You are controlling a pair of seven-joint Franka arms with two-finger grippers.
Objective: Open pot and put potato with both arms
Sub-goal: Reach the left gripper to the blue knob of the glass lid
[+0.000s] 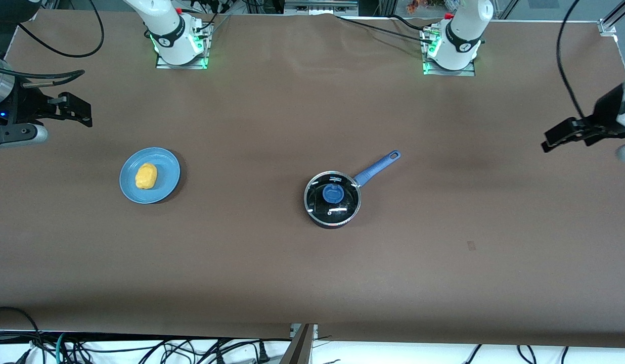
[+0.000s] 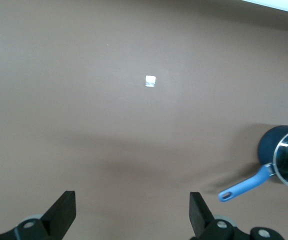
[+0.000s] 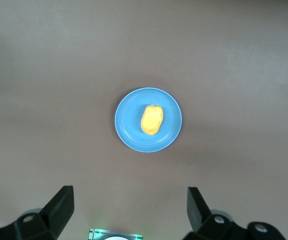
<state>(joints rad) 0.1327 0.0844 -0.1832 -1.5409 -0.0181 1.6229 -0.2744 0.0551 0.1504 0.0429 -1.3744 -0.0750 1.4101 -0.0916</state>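
Brown table (image 1: 312,283) holds everything. No step has begun: the glass lid (image 1: 332,197) sits on the small black pot with a blue handle (image 1: 331,218), well apart from the left gripper (image 2: 132,212), fingers apart. The yellow potato (image 3: 152,119) lies on a light-blue plate (image 3: 125,127), away from the right gripper (image 3: 130,210), fingers apart. Next, I think, the left one must reach the blue knob (image 1: 332,193).

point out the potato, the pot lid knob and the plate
potato (image 1: 146,176), front view, middle of its yellow top
pot lid knob (image 1: 332,193), front view, centre of the blue knob
plate (image 1: 166,188), front view, bare blue surface beside the potato
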